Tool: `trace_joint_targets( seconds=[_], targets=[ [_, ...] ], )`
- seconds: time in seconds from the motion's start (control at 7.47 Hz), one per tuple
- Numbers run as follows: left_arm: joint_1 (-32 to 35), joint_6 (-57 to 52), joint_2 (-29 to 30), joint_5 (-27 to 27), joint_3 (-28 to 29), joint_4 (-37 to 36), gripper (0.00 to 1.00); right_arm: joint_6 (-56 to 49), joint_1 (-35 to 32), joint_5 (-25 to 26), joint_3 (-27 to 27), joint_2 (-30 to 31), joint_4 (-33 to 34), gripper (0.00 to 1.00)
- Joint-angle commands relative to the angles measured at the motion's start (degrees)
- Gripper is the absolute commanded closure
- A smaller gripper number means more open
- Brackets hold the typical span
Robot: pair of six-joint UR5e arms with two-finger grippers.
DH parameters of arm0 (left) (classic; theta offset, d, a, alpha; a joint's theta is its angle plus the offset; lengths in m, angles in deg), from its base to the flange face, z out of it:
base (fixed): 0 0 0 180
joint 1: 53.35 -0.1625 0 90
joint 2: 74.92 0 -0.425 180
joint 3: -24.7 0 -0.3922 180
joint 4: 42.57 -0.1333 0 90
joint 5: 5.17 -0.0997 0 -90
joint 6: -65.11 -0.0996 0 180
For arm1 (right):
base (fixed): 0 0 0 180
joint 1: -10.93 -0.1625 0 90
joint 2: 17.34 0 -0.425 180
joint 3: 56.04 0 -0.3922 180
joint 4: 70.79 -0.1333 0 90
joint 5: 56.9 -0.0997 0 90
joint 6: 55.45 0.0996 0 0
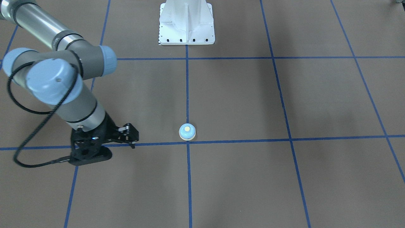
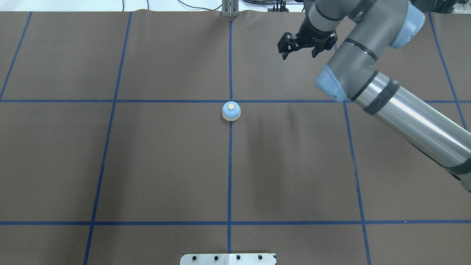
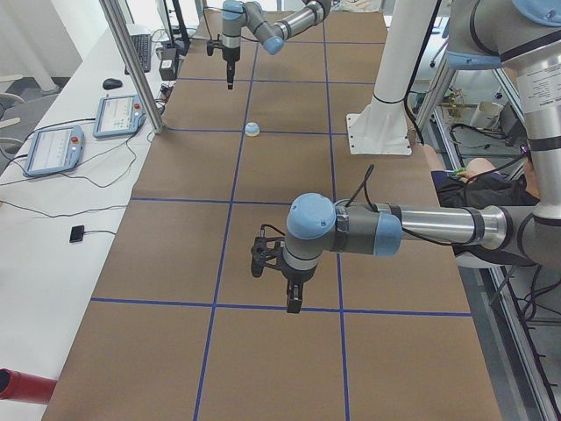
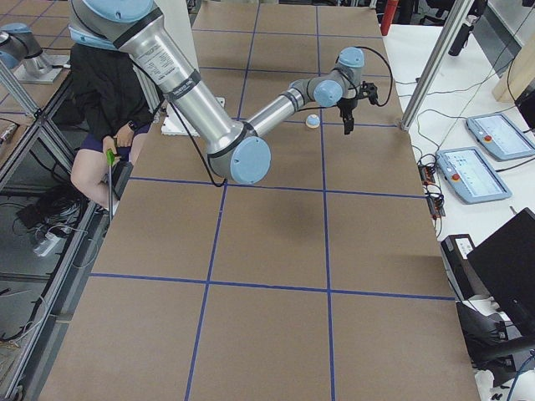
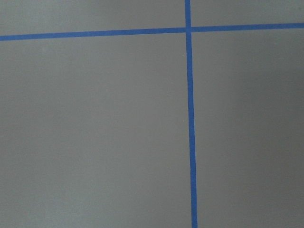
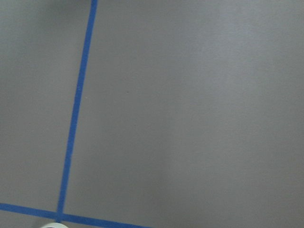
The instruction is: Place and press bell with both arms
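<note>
The light-blue bell (image 2: 231, 110) with its cream button stands upright on the brown table, on the centre tape line; it also shows in the front view (image 1: 187, 131). My right gripper (image 2: 284, 54) hovers beyond and to the right of it, apart from the bell, fingers spread and empty; in the front view (image 1: 133, 145) it is low over the table. Only the bell's cream rim (image 6: 52, 225) shows in the right wrist view. My left gripper (image 3: 294, 305) shows only in the left side view, far from the bell (image 3: 252, 130); I cannot tell whether it is open or shut.
The white bolted pedestal (image 1: 186, 22) stands at the robot's side of the table. Blue tape lines (image 5: 191, 123) grid the brown surface. Pendants (image 3: 123, 114) lie on a side bench. A seated person (image 4: 109, 83) is beside the table.
</note>
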Motion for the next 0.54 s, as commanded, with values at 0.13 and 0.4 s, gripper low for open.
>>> trace_joint_targets(
  seconds=[0.13,0.4],
  targets=[
    [-2.32,0.24,2.59,-0.13,0.43,0.04,0.00,-15.54,-13.46,-9.67,10.13,18.32,-0.06,0.01],
    [-2.32,0.06,2.77,-0.39,0.87,0.48,0.00,-28.95,-19.72,-10.59,14.45,30.72,-0.15,0.01]
  ],
)
